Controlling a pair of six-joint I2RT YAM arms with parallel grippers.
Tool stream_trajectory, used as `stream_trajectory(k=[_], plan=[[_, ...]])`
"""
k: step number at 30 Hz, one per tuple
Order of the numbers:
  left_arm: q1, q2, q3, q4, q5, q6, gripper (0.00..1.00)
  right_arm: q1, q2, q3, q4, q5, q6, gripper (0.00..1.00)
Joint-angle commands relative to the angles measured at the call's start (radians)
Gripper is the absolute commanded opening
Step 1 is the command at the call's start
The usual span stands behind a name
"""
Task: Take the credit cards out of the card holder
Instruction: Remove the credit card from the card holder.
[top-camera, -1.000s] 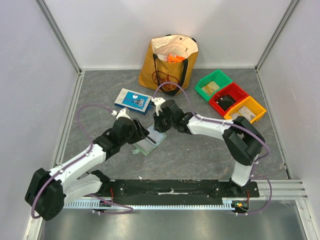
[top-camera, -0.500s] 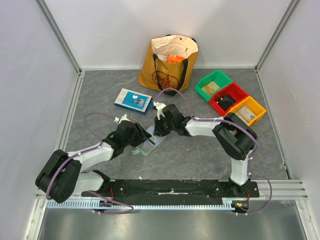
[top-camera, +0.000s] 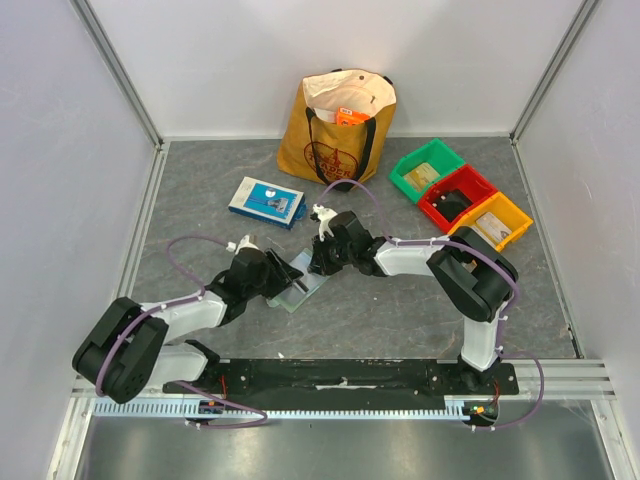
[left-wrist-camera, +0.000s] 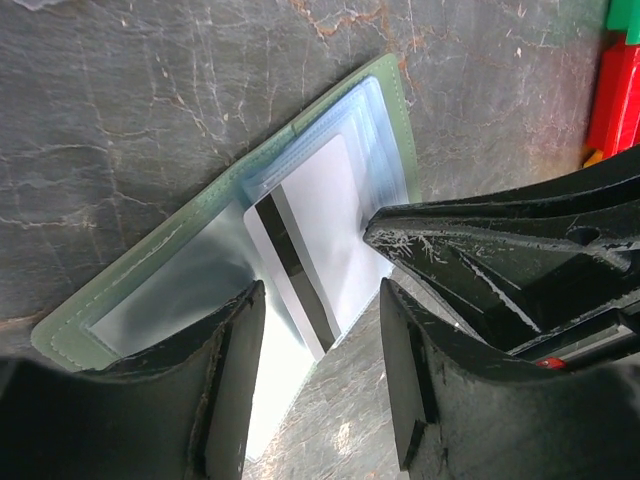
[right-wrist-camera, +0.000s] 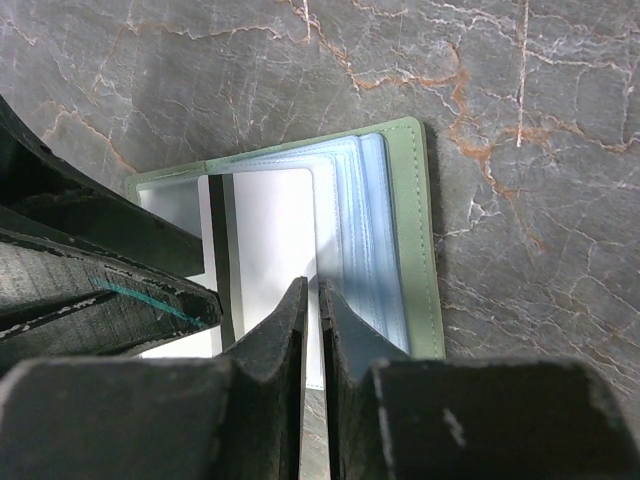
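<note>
Right wrist: the right gripper is keeping its jaws at a thin slit, tips pointing down over the long edge of the credit card; whether they are pinching it cannot be told.
Left wrist: the left gripper is standing with jaws apart, the card's protruding end lying in the gap.
Card: it is lying white side up, dark stripe showing, partly sticking out of a clear pocket.
Holder: the card holder is lying open and flat, pale green cover down, bluish pockets up, between the two grippers.
Surface: the table, dark grey stone pattern with rust veins, is bearing everything.
Far side: an ochre tote bag is standing by the back wall; a blue-and-white box is lying to its left; green, red and yellow bins are sitting in a row to its right.
Room: plain white walls with grey metal posts are enclosing the table on three sides.
</note>
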Motion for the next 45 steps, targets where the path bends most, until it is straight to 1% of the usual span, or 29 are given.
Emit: stream_trajectory(k=[1,4,7,9,16,20,26,29,30,33,37,39,45], plan=[[0.003,0.025,-0.03,0.092,0.039,-0.034,0.54,-0.009,0.001,-0.029,-0.046,0.02,0.003,0.15],[0.003,0.033,-0.032,0.114,0.053,-0.035,0.48,-0.013,0.001,-0.032,-0.044,0.02,0.004,0.15],[0.004,0.025,-0.043,0.132,0.058,-0.041,0.36,-0.018,0.001,-0.035,-0.041,0.019,0.004,0.15],[0.003,0.018,-0.055,0.14,0.052,-0.047,0.25,-0.019,0.001,-0.035,-0.04,0.021,0.003,0.15],[0.003,0.007,-0.085,0.181,0.05,-0.067,0.02,-0.024,0.007,-0.037,-0.035,0.015,0.009,0.15],[0.003,-0.013,-0.102,0.191,0.055,-0.084,0.02,-0.032,0.009,-0.04,-0.032,0.016,0.01,0.14],[0.003,-0.105,-0.144,0.137,0.035,-0.107,0.02,-0.039,0.012,-0.04,-0.027,0.012,0.015,0.14],[0.001,-0.117,-0.147,0.12,0.023,-0.095,0.02,-0.041,0.016,-0.04,-0.021,0.006,0.016,0.14],[0.003,-0.111,-0.144,0.12,0.021,-0.095,0.04,-0.041,0.016,-0.04,-0.023,0.001,0.015,0.14],[0.003,-0.085,-0.13,0.131,0.026,-0.093,0.19,-0.041,0.019,-0.039,-0.021,-0.007,0.016,0.14],[0.001,-0.038,-0.122,0.155,0.03,-0.101,0.34,-0.041,0.022,-0.04,-0.021,-0.008,0.016,0.14],[0.003,-0.019,-0.121,0.171,0.03,-0.106,0.38,-0.041,0.024,-0.04,-0.02,-0.008,0.018,0.14],[0.001,0.037,-0.11,0.21,0.042,-0.11,0.39,-0.041,0.027,-0.042,-0.018,-0.013,0.019,0.14]])
